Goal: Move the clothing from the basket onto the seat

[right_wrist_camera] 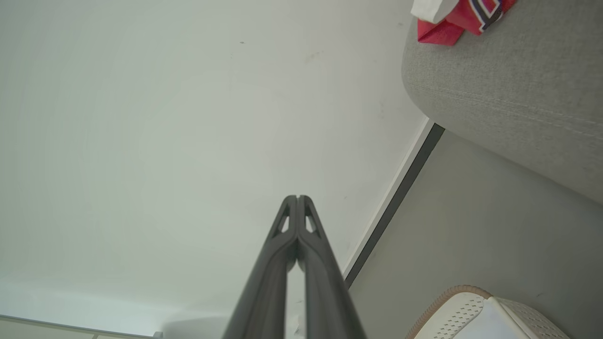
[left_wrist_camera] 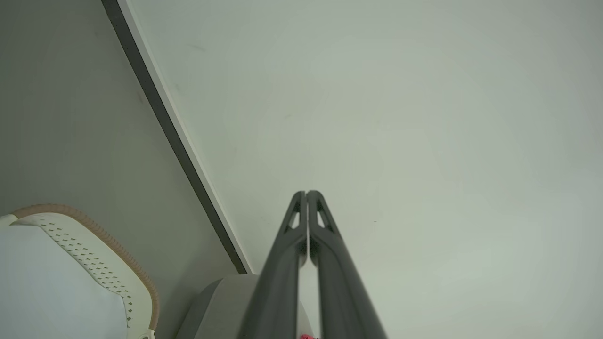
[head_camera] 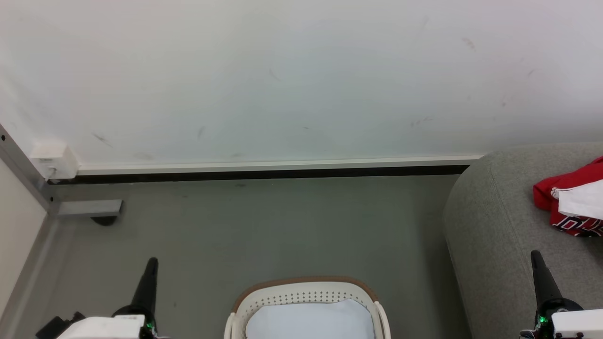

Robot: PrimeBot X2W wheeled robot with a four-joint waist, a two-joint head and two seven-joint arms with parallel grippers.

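Red clothing [head_camera: 572, 202] with white trim and dark lettering lies crumpled on the grey seat [head_camera: 494, 226] at the right; the right wrist view has the clothing [right_wrist_camera: 459, 21] on the seat [right_wrist_camera: 513, 89] at its top right. The cream basket [head_camera: 306, 294] with a brown rim stands on the floor at bottom centre, holding a flat white liner sheet [head_camera: 308, 320]. My left gripper [head_camera: 152, 262] is shut and empty at the lower left, pointing at the wall. At the lower right my right gripper [head_camera: 535, 255] is likewise shut and empty, beside the seat's front.
A white wall [head_camera: 282, 75] with a dark skirting strip [head_camera: 264, 174] runs across the back. A grey metal frame [head_camera: 28, 183] with a white box [head_camera: 54, 160] stands at the left. Grey floor [head_camera: 264, 230] lies between basket and wall.
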